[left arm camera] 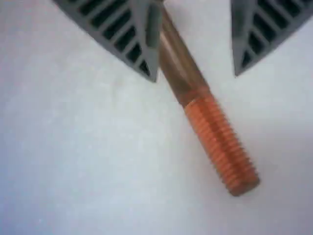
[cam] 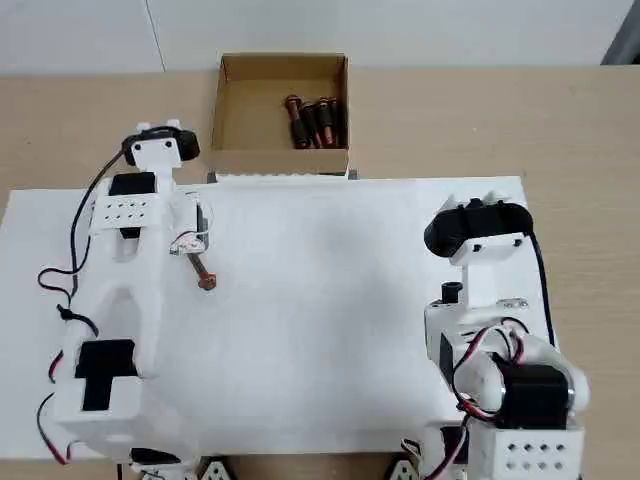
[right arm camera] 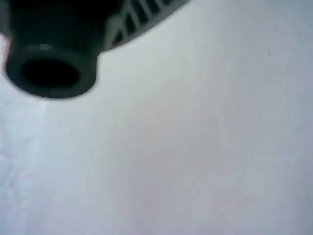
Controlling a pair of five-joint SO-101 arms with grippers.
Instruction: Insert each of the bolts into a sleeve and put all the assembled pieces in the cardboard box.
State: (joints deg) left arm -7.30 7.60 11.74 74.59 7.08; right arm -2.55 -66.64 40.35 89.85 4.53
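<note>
Sleeve (right arm camera: 49, 73), black and hollow, is sitting at the near right of the bench (cam: 585, 130), where the right arm (cam: 490, 265) is folding back over its own base. The right arm's fingers (right arm camera: 139, 12) are holding the sleeve by one end, and its open mouth is facing the wrist camera. A ribbed grey finger is showing just behind it, with the white sheet (cam: 330, 330) lying beneath.

Farther in, on the left side of the sheet, the left arm (cam: 125, 290) is stretching out over the bolt (left arm camera: 215, 142). The left arm's fingers (left arm camera: 117, 34) are standing apart, narrowly rather than wide. The bolt's smooth coppery shank is running between them, resting against one finger with a clear gap to the other. Its orange threaded end is sticking out past the fingertips, pointing toward the near edge and slightly toward the middle of the sheet. I cannot tell whether the bolt is lying flat on the sheet or hanging just above it.

Farthest off, the cardboard box (cam: 280, 160) is sitting just beyond the sheet's far edge, its top open. A few assembled pieces (cam: 315, 120) are lying side by side inside it, close to its right wall.
</note>
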